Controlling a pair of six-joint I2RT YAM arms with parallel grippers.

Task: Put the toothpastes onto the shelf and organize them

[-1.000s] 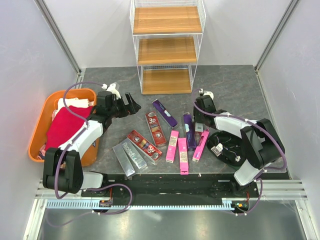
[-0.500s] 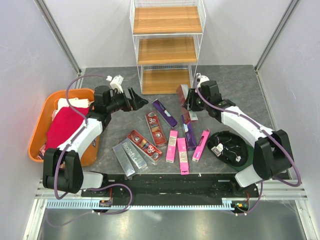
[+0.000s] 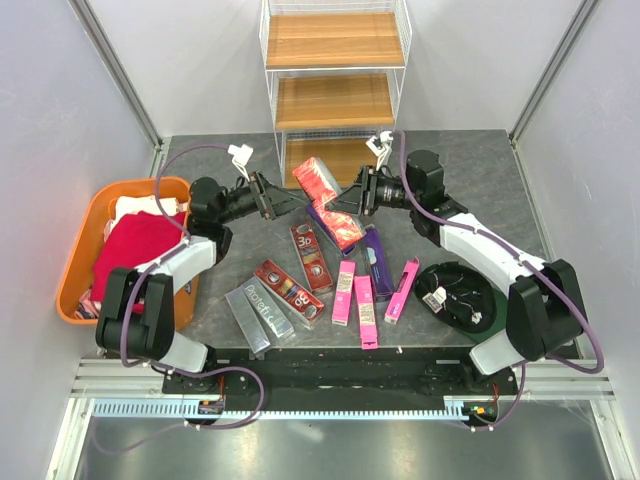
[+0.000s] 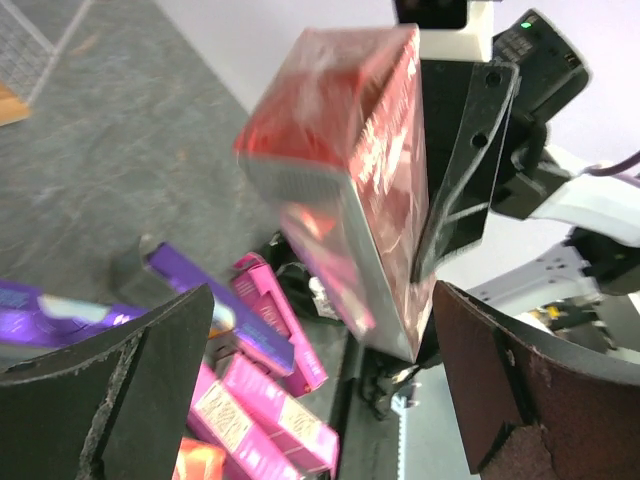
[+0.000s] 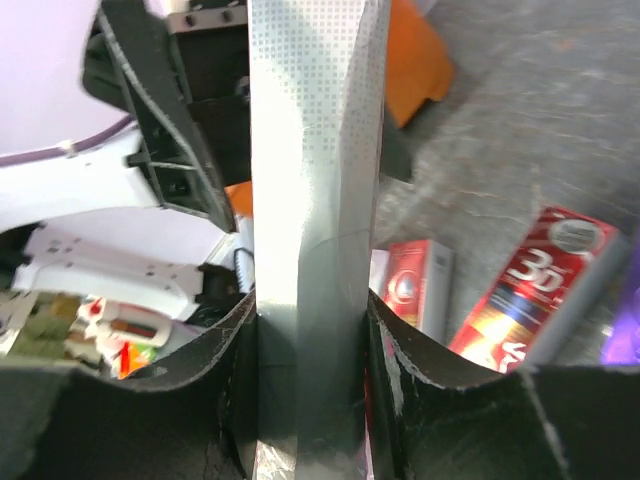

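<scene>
A long red cardboard toothpaste box [image 3: 320,182] is held tilted above the table at the centre of the frame, clamped between the jaws of the right gripper [image 3: 352,197]. Just left of it, the left gripper [image 3: 272,197] is turned towards the box, its jaws wide apart and clear of it. The tall white wire shelf [image 3: 335,100] with three wooden tiers stands at upper centre. More toothpastes are spread over the grey table [image 3: 450,170] at lower centre: two red boxes [image 3: 311,257], three pink boxes [image 3: 366,310], two purple boxes [image 3: 377,258] and silver-grey boxes [image 3: 268,308]. At left, an orange plastic tub [image 3: 70,280] holds a red cloth [image 3: 130,250].
</scene>
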